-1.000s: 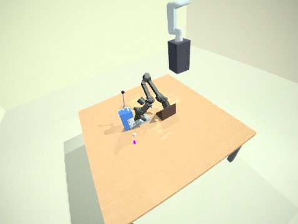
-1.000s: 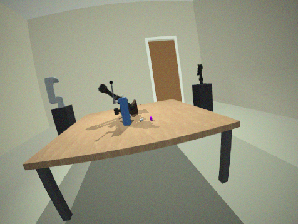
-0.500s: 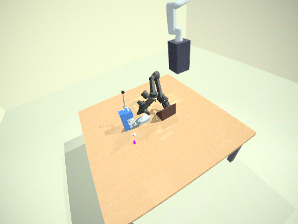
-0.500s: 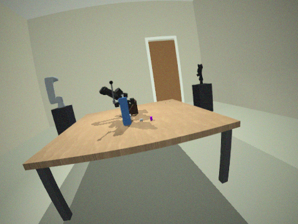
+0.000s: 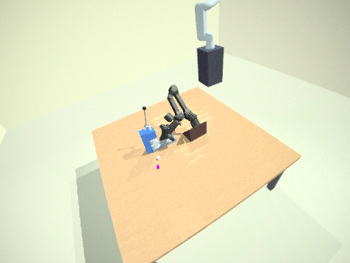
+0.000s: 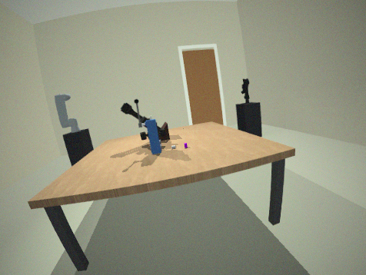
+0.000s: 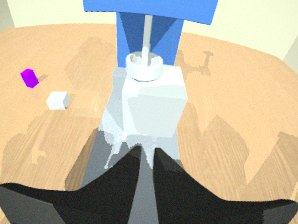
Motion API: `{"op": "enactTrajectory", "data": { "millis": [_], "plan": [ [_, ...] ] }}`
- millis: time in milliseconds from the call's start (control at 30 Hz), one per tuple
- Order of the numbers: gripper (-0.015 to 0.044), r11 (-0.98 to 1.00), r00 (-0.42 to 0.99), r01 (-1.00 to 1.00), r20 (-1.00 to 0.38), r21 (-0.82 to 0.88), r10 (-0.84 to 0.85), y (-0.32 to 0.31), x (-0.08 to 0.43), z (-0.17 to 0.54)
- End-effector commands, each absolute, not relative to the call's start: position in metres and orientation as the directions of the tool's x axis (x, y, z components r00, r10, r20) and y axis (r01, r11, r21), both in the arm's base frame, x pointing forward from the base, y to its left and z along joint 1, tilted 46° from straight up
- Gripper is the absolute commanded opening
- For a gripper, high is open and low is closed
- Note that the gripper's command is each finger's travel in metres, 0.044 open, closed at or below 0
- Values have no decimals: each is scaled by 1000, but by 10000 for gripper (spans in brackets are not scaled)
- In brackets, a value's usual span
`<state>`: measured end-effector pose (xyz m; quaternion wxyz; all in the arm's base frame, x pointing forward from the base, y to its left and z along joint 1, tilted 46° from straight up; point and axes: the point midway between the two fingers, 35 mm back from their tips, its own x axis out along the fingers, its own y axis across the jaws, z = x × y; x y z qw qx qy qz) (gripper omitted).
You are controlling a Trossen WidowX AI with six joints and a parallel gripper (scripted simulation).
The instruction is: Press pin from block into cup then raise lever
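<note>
The gripper (image 5: 164, 129) (image 7: 147, 152) was nearly closed on nothing. Ahead of its tips, the block (image 7: 154, 107) sat on the press bed (image 5: 167, 144) (image 7: 96, 159), by the cup-like ring (image 7: 144, 67). Risk noted: an off-centre push could have skewed the block; punch alignment I could not tell.
</note>
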<state>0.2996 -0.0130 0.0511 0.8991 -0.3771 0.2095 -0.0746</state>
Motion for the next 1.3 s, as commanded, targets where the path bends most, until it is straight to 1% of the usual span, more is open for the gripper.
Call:
{"op": "enactTrajectory", "data": {
  "millis": [0, 233, 267, 1267],
  "plan": [
    [109, 702, 905, -27, -315, -712, -284, -15, 301, 50],
    [292, 702, 905, -27, -316, -712, -285, -15, 300, 50],
    [300, 702, 905, -27, -316, -712, -285, -15, 300, 50],
    [300, 702, 905, -27, -315, -712, -285, -15, 300, 50]
  ]
}}
